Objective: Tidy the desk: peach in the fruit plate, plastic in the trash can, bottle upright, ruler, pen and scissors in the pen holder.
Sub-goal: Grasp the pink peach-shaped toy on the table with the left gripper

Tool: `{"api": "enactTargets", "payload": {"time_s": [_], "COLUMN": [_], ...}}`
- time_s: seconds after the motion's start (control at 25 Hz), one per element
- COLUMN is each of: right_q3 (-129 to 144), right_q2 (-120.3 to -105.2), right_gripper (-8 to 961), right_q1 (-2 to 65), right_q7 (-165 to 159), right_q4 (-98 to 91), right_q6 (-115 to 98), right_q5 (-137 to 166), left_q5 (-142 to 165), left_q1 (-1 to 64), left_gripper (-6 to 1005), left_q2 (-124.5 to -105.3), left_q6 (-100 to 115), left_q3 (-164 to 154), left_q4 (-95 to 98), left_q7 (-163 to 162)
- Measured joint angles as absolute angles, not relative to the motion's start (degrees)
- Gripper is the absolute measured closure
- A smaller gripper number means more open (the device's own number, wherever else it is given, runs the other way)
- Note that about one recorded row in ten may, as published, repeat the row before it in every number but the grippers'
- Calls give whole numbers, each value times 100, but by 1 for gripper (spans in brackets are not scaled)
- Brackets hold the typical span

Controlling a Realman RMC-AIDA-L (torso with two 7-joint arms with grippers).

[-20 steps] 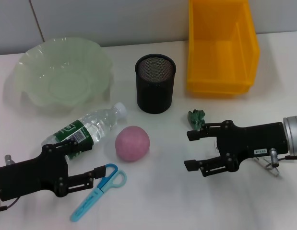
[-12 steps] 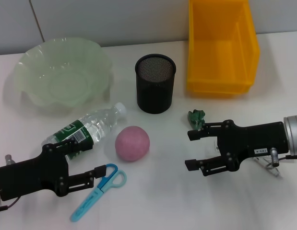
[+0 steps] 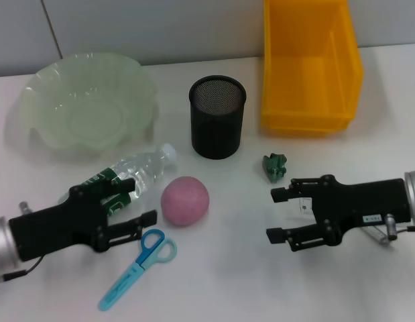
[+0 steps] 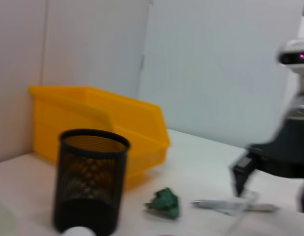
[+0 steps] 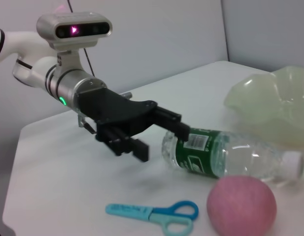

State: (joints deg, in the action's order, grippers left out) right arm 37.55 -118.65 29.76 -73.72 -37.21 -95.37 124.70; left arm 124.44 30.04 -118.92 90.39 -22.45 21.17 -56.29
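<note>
Left gripper (image 3: 133, 202) low at 8 o'clock over the bench (image 3: 227, 282), fingers spread apart, upper finger hovering above the bottle's label, nothing clamped. Bottle lies flat, long axis slanted, cap toward 1 o'clock, base toward 7 o'clock, just beside the peach (image 3: 185, 200). Right gripper (image 3: 277, 215) at 4 o'clock, fingers wide open and empty, tips facing 9 o'clock, near the green plastic (image 3: 275, 166).
</note>
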Motion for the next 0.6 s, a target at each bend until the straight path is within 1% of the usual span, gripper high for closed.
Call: {"api": "enactTargets", "payload": {"time_s": [0.04,0.12,0.16,0.2,0.36,0.6], "right_q3": [3746,3703,3644,3644,3590,3587], "right_q2": [-11861,-11853,-11849,-11849,-11848,-11847], "right_gripper": [139,140,140,141,143,145], "right_q1": [2917,2782,2708,2708,2627,2614], "right_q7": [-7385,-7401,-7405,-7405,-7421,-7428], "right_q4": [-3734,-3765,-3776,-3776,-3788,-3788], "right_q6": [-9537,-9534,-9535,-9535,-9570,-9583], "right_q5": [12461,12444,12439,12439,12436,12436], "left_q5": [12397,12391,12406,12406,12441,12417], "left_q1": [3146,3228,3446,3446,3812,4078], "left_gripper": [219,220,220,220,222,225], "left_q2": [-11897,-11897,-11900,-11900,-11906,-11910], "left_q6": [8722,8565,8238,8238,7739,7371], "left_q3": [-2255,-2256,-2263,-2263,-2518,-2913], "left_q4": [1942,1850,1629,1629,1346,1154], "left_q7": [-5547,-5487,-5316,-5316,-5125,-5120]}}
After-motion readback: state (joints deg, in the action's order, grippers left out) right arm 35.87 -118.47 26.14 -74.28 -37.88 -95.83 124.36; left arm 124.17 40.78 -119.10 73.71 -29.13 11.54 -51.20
